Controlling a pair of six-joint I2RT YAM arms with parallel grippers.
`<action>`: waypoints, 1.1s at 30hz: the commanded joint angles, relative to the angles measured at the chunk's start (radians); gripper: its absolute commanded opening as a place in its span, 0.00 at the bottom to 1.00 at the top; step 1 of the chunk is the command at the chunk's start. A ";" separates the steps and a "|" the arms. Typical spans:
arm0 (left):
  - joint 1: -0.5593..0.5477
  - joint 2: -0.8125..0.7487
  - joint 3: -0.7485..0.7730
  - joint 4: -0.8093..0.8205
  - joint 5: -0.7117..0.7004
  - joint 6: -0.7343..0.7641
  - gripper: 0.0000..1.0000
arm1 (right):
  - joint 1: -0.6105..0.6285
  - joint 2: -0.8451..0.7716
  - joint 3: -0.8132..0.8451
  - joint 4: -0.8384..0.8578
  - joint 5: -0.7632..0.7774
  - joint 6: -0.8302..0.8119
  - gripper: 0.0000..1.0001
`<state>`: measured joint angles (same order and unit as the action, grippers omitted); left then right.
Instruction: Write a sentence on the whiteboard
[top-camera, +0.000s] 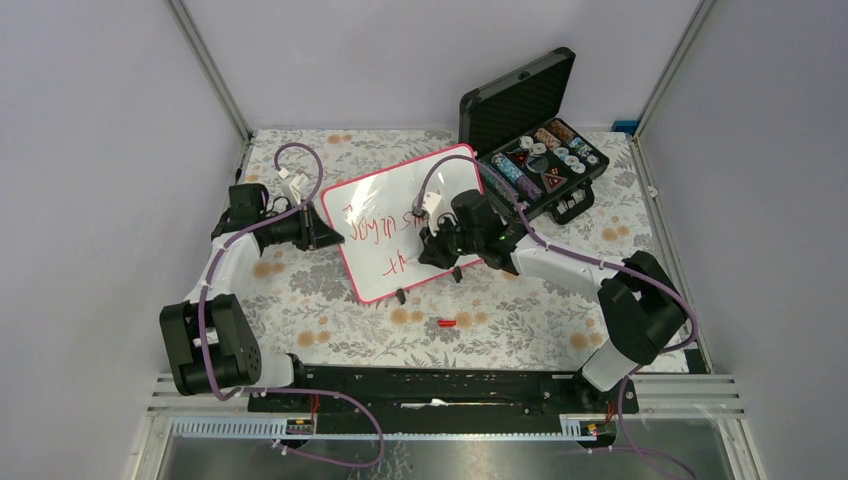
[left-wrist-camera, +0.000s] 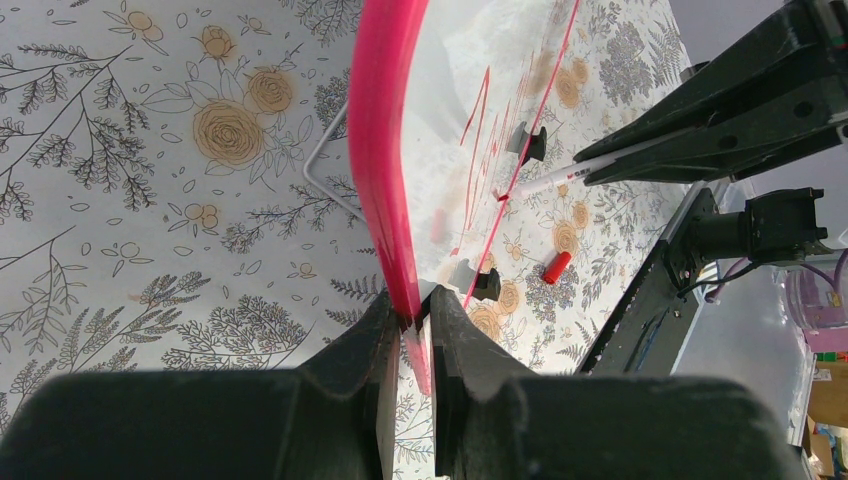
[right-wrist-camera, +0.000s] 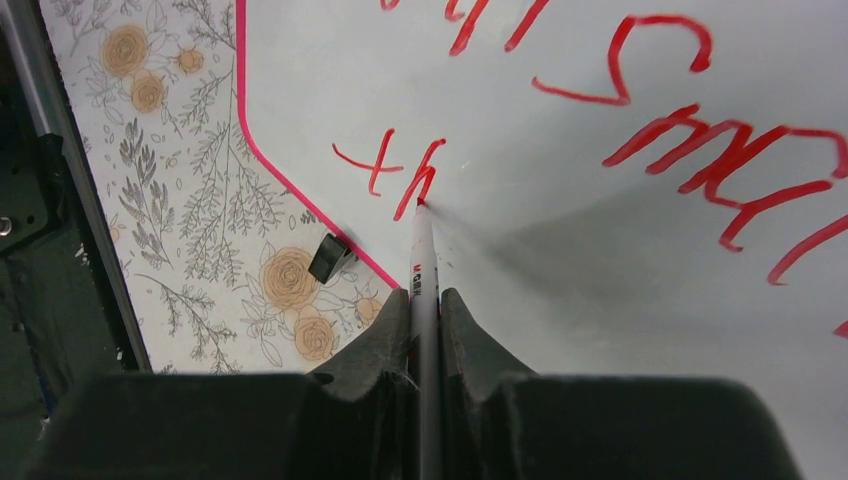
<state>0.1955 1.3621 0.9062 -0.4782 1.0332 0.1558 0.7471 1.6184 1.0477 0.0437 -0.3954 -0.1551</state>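
Top view: glossy white rectangular whiteboard with thin pink-red rim (top-camera: 385, 190) sits mid-table on the floral cloth (top-camera: 300, 290), turned a little counter-clockwise. Red handwritten sentence (top-camera: 385, 225) runs across it in one full line, with a couple of letters on a second line below. My left gripper (top-camera: 330, 237) meets the board's edge at its 9 o'clock side. My right gripper (top-camera: 432, 250) hangs over the board's 4 o'clock part. An open black hard case (top-camera: 535, 130) lies at 1 o'clock from the board, just beside its corner. A small red marker cap (top-camera: 446, 323) lies on the cloth at 6 o'clock from the board, apart from it. Left wrist view: my fingers are pinched narrow on the pink rim. The board's face runs off toward 1 o'clock; two small black clip feet (left-wrist-camera: 530, 142) show on its far edge. Right wrist view: my fingers are clamped tight on a thin white marker (right-wrist-camera: 425, 260) pointing to 12 o'clock, its red tip touching the board at the foot of the "h" in "th". One clip foot sits at 9 o'clock from the marker.
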 joint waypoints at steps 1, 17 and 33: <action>0.002 -0.003 0.017 0.036 -0.030 0.036 0.00 | -0.013 -0.029 -0.034 0.016 0.010 -0.001 0.00; 0.002 -0.007 0.017 0.035 -0.029 0.033 0.00 | -0.013 -0.082 0.006 -0.006 -0.019 0.012 0.00; 0.003 -0.006 0.017 0.036 -0.030 0.033 0.00 | -0.020 -0.033 0.038 0.005 0.030 -0.010 0.00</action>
<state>0.1955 1.3621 0.9062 -0.4786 1.0332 0.1558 0.7326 1.5753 1.0374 0.0345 -0.3992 -0.1524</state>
